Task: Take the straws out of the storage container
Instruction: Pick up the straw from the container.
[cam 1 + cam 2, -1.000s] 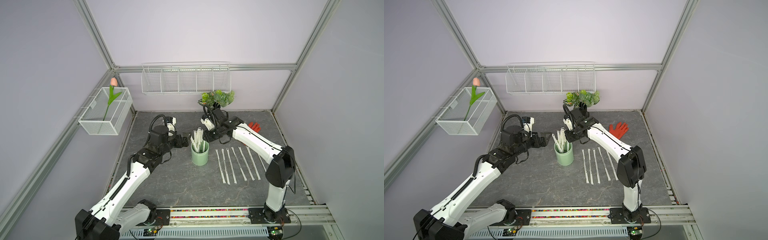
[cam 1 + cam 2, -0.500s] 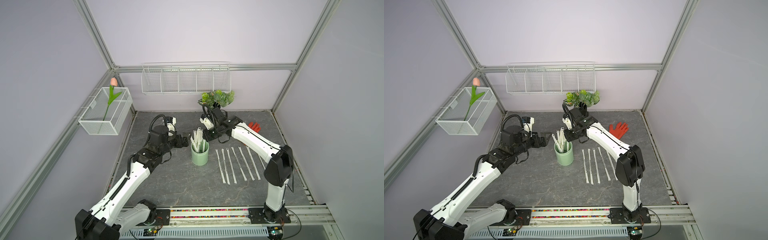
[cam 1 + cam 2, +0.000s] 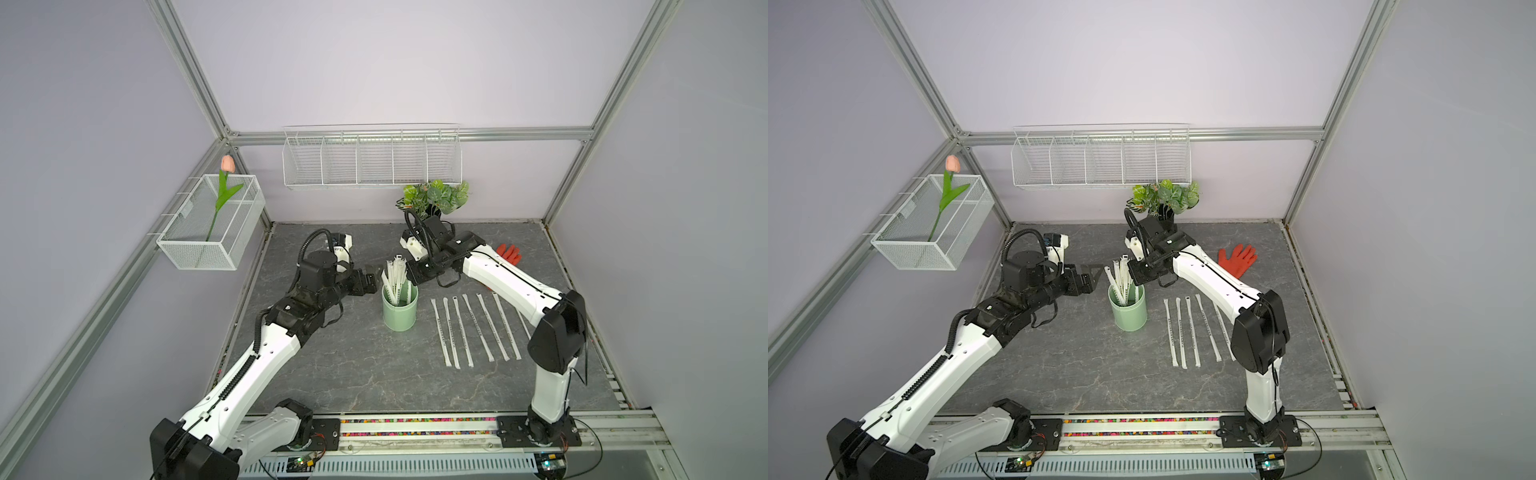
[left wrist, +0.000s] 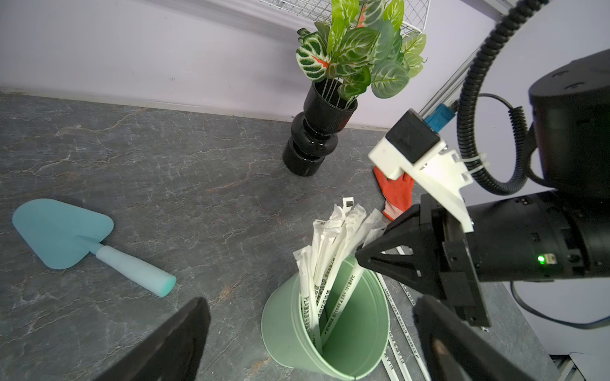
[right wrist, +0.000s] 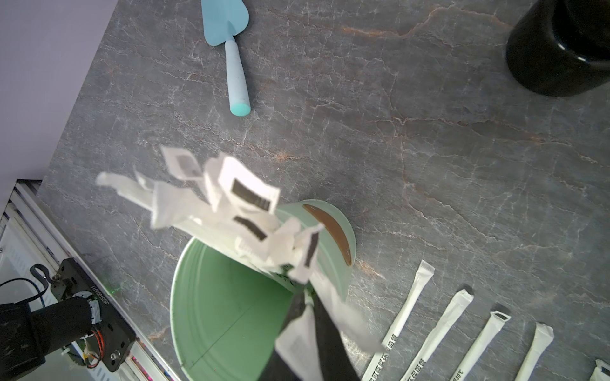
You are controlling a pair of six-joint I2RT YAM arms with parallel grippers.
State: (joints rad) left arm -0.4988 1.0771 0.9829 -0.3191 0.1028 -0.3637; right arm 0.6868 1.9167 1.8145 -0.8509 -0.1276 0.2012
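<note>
The storage container is a pale mint-green cup standing mid-table. Several white-wrapped straws stick out of it and lean toward the left arm. More straws lie in a row on the table to its right. My right gripper is at the cup's rim, shut on one straw's upper end. On the cup's other side my left gripper stands wide open and holds nothing.
A black vase with green leaves stands at the back behind the right arm. A red glove lies at the back right. A blue trowel lies left of the cup. White wire baskets hang on the walls.
My right gripper has closed on a straw at the cup's top, and its arm has edged toward the cup. The left arm has not moved.
</note>
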